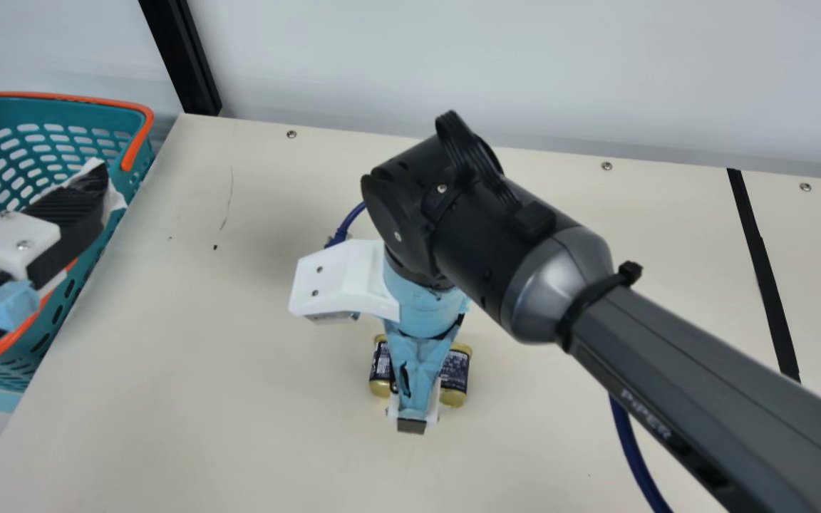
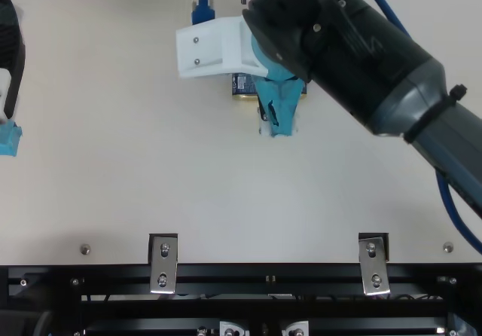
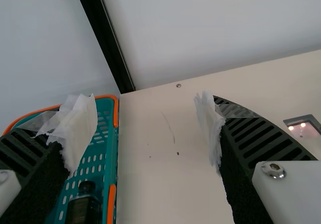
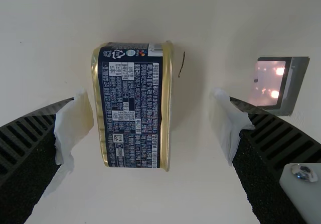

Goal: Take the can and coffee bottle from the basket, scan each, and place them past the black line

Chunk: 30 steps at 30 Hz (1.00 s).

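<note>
Partway: your can (image 4: 131,98) lies mid-worktop (image 1: 239,427), unplaced.
Left gripper (image 3: 144,112), right gripper (image 4: 150,103) released; coffee bottle (image 3: 84,208) in basket (image 3: 111,204) off left edge.

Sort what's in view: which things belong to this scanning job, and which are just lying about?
Part of the job:
can, on the table
dark bottle, presumably the coffee, in the basket
black line
lit window, probably the scanner

Not part of it:
blue cable
metal brackets
black post
</note>
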Each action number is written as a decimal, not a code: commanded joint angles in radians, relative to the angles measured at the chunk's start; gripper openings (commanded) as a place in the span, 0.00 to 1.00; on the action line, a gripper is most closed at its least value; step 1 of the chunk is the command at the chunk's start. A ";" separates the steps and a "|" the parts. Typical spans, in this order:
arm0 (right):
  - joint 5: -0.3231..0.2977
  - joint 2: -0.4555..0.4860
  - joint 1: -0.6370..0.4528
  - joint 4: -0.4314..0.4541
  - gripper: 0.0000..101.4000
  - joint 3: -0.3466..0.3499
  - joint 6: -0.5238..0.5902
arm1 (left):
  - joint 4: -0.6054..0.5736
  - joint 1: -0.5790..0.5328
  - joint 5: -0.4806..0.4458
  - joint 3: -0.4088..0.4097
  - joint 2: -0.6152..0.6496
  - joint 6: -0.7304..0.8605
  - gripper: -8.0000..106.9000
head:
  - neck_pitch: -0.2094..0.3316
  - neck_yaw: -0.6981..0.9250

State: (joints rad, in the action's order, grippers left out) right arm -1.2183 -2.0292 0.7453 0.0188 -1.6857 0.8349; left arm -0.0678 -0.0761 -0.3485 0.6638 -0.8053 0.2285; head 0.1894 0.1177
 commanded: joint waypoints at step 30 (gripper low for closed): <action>-0.002 0.335 -0.193 -0.210 0.00 0.178 -0.257 | 0.000 0.000 0.000 0.000 0.000 0.000 0.85 | -0.004 -0.169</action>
State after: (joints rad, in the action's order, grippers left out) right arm -1.2241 -1.7208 0.5720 -0.1910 -1.5213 0.5921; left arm -0.0678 -0.0761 -0.3485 0.6638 -0.8053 0.2285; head 0.1843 -0.0205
